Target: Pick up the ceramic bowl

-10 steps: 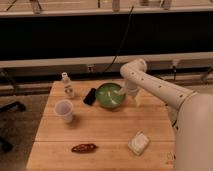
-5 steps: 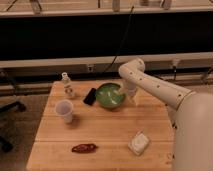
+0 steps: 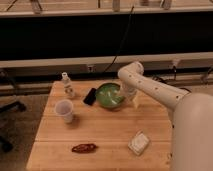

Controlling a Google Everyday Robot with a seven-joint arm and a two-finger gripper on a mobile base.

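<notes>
The ceramic bowl (image 3: 109, 96) is round, shallow and glossy green with pale glints inside. It sits on the wooden table (image 3: 105, 130) near the back, right of middle. My white arm reaches in from the right, and the gripper (image 3: 125, 98) is down at the bowl's right rim, mostly hidden behind the wrist. A translucent white plastic cup (image 3: 65, 110) stands to the left of the bowl, apart from it.
A small clear bottle (image 3: 67, 85) stands at the back left. A black flat object (image 3: 90, 96) lies against the bowl's left side. A reddish-brown item (image 3: 84, 148) lies near the front edge. A white packet (image 3: 138, 143) lies at front right. A dark wall runs behind the table.
The arm has shifted slightly left and down toward the bowl's right rim. The bowl and the other objects have not moved.
</notes>
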